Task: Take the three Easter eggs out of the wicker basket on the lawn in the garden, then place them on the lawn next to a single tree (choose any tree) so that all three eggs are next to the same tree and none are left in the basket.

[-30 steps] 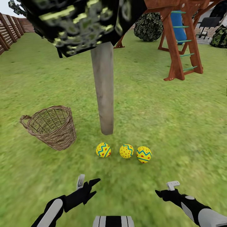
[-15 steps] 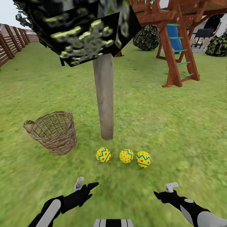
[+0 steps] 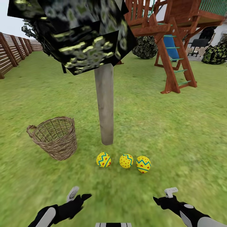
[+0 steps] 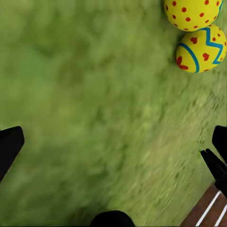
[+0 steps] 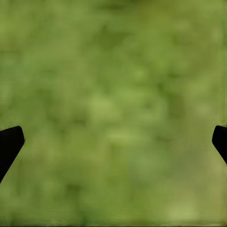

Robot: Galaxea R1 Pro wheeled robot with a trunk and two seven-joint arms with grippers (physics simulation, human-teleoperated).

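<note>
— What colours do we see on the grass?
— Three round yellow eggs [image 3: 126, 160] with blue zigzag bands and red dots, on the green lawn [image 3: 176, 132].
— And nearby?
— We see a tan-brown woven wicker basket [image 3: 56, 137], a pale grey-beige tree trunk [image 3: 104, 104], and dark foliage speckled pale green.

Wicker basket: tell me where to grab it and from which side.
Pinch the upper rim of the wicker basket from above, probably with the left gripper, which is nearer. The top is open and looks empty, so a finger fits inside the wall; the loop handle on its fence side is another option.
</note>
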